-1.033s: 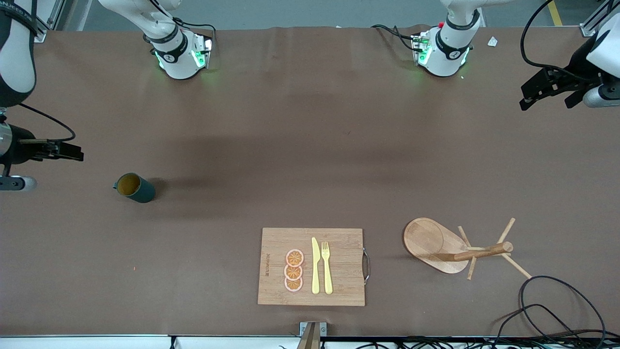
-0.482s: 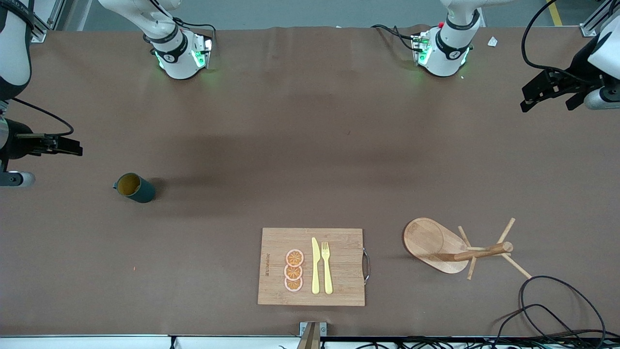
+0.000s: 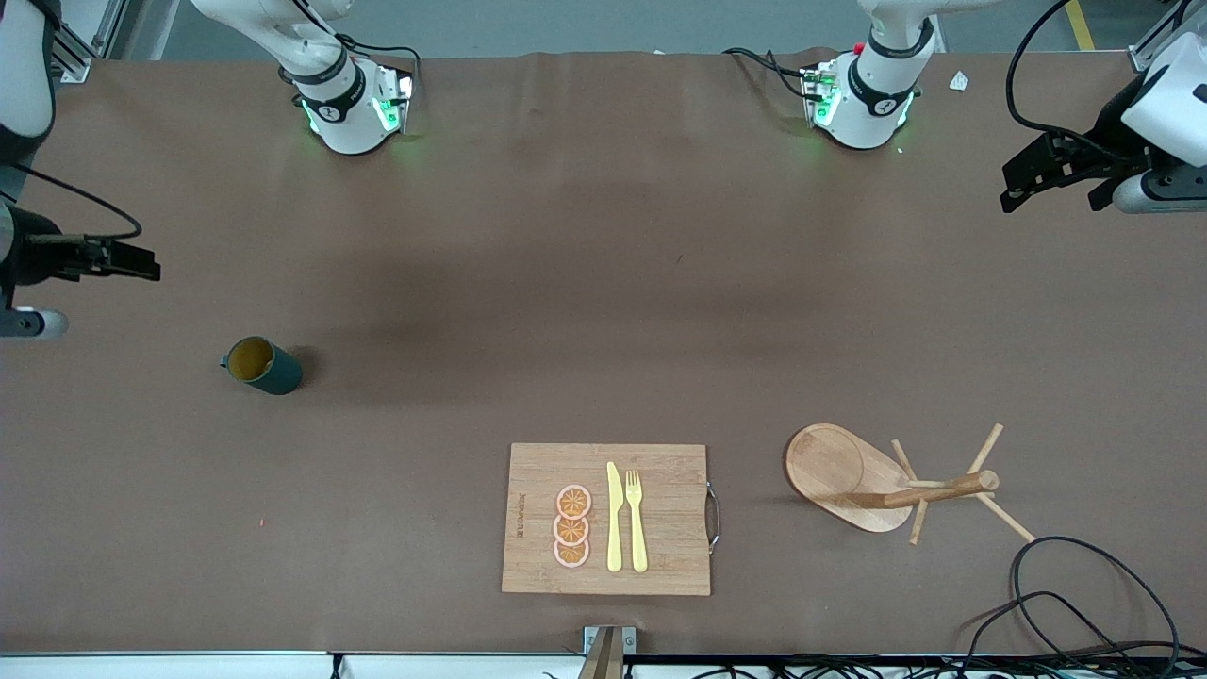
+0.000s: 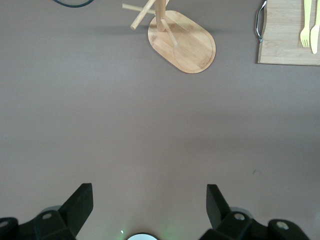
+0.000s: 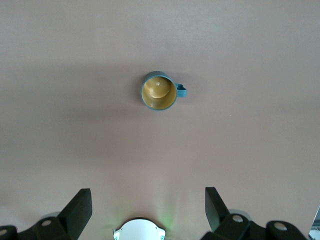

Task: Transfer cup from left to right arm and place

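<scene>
Cup (image 3: pixel 261 365) is sitting upright on the desk (image 3: pixel 603 311) at the right arm's end, and both grippers, right (image 5: pixel 145 207) and left (image 4: pixel 149 206), are hanging high with fingers apart and holding nothing, so the cup is looking placed.

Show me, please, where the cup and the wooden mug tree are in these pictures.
cup (image 3: pixel 262 365), front view, its dark teal side wall.
wooden mug tree (image 3: pixel 832 464), front view, its oval base.
</scene>
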Available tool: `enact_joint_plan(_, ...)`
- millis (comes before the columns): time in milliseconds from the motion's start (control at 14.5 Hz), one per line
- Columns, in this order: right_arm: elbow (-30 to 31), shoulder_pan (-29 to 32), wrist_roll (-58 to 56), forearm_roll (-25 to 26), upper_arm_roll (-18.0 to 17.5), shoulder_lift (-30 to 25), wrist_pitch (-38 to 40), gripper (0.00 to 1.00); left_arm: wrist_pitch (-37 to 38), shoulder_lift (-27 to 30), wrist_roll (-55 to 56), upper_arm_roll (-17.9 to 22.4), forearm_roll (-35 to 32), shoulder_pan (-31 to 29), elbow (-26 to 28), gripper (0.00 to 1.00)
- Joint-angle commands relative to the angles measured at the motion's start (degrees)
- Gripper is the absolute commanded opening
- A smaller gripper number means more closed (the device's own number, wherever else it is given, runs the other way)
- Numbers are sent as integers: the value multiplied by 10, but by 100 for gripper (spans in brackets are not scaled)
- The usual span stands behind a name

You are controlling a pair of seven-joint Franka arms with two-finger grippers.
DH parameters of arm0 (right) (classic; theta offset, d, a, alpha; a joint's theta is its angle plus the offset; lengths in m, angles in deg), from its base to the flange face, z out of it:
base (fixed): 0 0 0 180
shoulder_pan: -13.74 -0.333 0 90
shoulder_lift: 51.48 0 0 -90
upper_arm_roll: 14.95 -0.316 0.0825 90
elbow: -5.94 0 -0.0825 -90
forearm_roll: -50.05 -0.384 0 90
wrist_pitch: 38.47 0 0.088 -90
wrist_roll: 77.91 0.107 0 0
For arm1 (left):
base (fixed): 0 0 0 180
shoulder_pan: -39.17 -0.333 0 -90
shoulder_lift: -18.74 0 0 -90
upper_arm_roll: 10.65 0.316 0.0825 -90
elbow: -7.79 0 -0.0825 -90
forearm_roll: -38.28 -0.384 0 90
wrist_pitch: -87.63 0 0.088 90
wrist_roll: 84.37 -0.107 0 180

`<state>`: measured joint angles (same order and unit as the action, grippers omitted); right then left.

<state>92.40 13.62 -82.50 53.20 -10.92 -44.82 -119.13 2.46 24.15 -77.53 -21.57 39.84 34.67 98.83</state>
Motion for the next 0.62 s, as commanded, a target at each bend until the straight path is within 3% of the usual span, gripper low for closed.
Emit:
enact_joint_plan(0,77,6,8,-8,1,-76,-37,100,23,-5,0,-1,0,-2,-16,100)
enact_joint_plan(275,73,6,8,-8,18,-112,-38,100,32,-2,-7,-2,-17,-2,-17,100)
enact_joint_plan(551,61,-2,8,-8,5,-116,-51,100,32,-7,-6,-2,-21,-1,-32,100)
